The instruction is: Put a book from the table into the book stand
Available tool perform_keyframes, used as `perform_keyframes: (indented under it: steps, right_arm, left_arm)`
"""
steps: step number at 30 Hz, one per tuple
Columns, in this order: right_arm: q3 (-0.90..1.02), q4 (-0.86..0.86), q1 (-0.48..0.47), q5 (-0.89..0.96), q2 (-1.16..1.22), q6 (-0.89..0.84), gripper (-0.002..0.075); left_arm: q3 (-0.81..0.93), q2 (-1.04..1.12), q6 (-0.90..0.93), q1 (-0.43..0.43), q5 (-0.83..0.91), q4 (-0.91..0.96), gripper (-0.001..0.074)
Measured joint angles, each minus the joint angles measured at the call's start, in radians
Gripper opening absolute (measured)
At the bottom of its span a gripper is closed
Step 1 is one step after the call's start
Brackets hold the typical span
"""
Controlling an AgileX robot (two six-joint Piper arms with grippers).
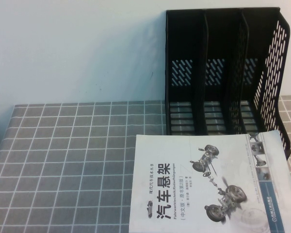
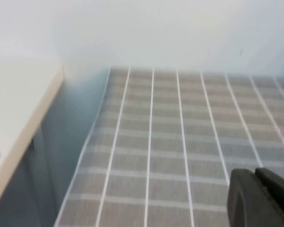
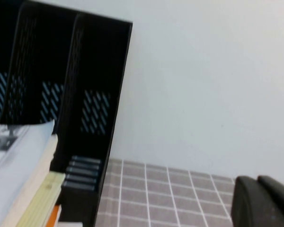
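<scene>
The white paperback book [image 1: 208,182] lies flat, cover up, at the near right of the tabletop [image 1: 63,160], which is covered by a grey cloth with a white square grid. Its black Chinese title and grey drawings of car suspension parts and wheels face up, and its near end runs off the bottom of the high view. The book's far edge lies just in front of the black book stand [image 1: 223,73] and covers the foot of the stand's front in the high view.

The book stand stands upright at the far right of the tabletop against the pale wall. It has three upright compartments with slotted walls and a sloping right side, and all three show nothing inside.

In the right wrist view, the white book [image 3: 16,165] appears beside the stand [image 3: 92,109], resting on top of other things: a pale yellow-green edge [image 3: 40,201] and a bit of orange [image 3: 52,217] show beneath it.

Neither arm appears in the high view. The left hand [image 2: 260,198] shows only as a dark corner in its wrist view, above bare grid cloth near the left edge of the tabletop [image 2: 180,142], beside a pale ledge [image 2: 14,109]; it is pressed together. The right hand [image 3: 262,201] likewise shows only as a dark part over the grid cloth to the right of the stand, and it is pressed together too.
</scene>
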Motion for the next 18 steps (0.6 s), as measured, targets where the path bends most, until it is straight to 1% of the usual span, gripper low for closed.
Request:
perform_keyframes:
  steps: [6, 9, 16, 18]
  right_arm:
    - [0.000, -0.001, 0.000, -0.068, 0.000, -0.003, -0.0003]
    - [0.000, -0.002, 0.000, -0.119, 0.000, -0.019, -0.0003]
    - [0.000, -0.002, 0.000, -0.235, 0.000, -0.041, -0.0003]
    - [0.000, -0.002, 0.000, -0.251, 0.000, -0.039, -0.0003]
  left_arm:
    - [0.000, 0.000, 0.001, 0.000, -0.100, 0.043, -0.0001]
    - [0.000, 0.000, 0.001, 0.000, -0.183, 0.076, -0.0001]
    - [0.000, 0.000, -0.006, 0.000, -0.582, 0.103, -0.0001]
    - [0.000, 0.000, -0.006, 0.000, -0.669, 0.104, -0.0001]
